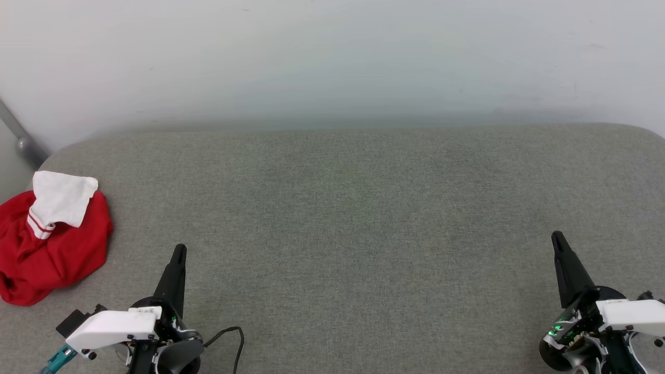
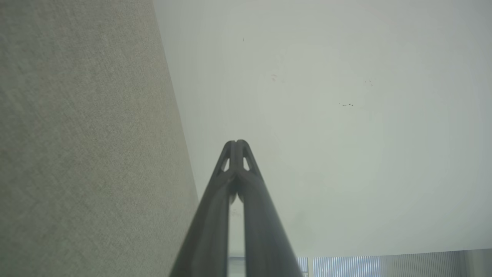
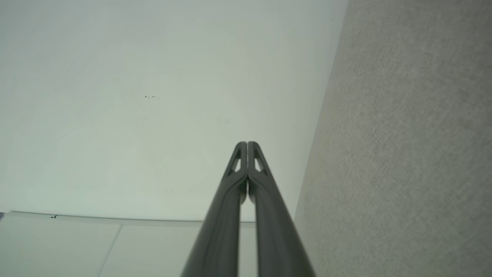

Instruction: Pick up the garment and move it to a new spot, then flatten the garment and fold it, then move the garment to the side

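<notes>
One crumpled red jersey garment point(image 1: 49, 244) (a white striped sleeve on top) lies at the grey fabric table's point(image 1: 353, 218) left edge; two dark-fingered grippers, left gripper point(image 1: 179, 250) and right gripper point(image 1: 557, 238), both pinched together, empty.

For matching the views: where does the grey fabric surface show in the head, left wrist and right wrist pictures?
Head view: the grey fabric surface spans the lower two thirds.
Left wrist view: grey fabric surface along the left side.
Right wrist view: grey fabric surface along the right side.
Shared landmark: the white wall bordering it.
</notes>
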Controlling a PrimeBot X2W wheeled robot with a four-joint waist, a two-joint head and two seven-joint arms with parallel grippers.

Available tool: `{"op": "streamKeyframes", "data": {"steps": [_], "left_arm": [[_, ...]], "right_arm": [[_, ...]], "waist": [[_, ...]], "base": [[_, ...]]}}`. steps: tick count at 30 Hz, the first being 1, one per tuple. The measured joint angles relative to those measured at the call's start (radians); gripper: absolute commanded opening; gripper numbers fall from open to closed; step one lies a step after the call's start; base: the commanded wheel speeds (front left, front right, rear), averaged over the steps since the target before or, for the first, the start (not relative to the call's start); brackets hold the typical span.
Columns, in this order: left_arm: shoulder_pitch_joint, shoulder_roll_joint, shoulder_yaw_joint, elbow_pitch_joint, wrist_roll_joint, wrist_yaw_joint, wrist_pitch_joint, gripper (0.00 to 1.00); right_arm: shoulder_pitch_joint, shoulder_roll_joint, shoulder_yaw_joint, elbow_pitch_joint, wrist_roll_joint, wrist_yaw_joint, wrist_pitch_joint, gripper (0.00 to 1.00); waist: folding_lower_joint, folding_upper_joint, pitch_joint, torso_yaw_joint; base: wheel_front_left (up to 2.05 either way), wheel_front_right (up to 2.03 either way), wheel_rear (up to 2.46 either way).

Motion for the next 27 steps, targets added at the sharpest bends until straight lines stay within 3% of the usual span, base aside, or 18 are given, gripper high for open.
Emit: {"op": "streamKeyframes", "data": {"steps": [14,15,22,27], "left_arm": [[0.0,0.0,0.0,0.0,0.0,0.0,0.0,0.0],[0.0,0.0,0.0,0.0,0.0,0.0,0.0,1.0],[0.041,-0.005,-0.011,0.033,0.002,0.0,-0.013,1.0],[0.041,-0.005,-0.004,0.017,0.046,0.005,-0.039,1.0]], "right_arm": [[0.0,0.0,0.0,0.0,0.0,0.0,0.0,0.0],[0.0,0.0,0.0,0.0,0.0,0.0,0.0,1.0],[0.043,0.001,0.002,0.038,-0.001,0.0,-0.013,1.0],[0.044,0.001,-0.004,0.023,-0.071,0.0,-0.038,1.0]], "waist": [[0.0,0.0001,0.0,0.0],[0.0,0.0,0.0,0.0],[0.0,0.0,0.0,0.0],[0.0001,0.0,0.001,-0.001]], "base": [[0.0,0.0,0.0],[0.0,0.0,0.0],[0.0,0.0,0.0],[0.0,0.0,0.0]]}}
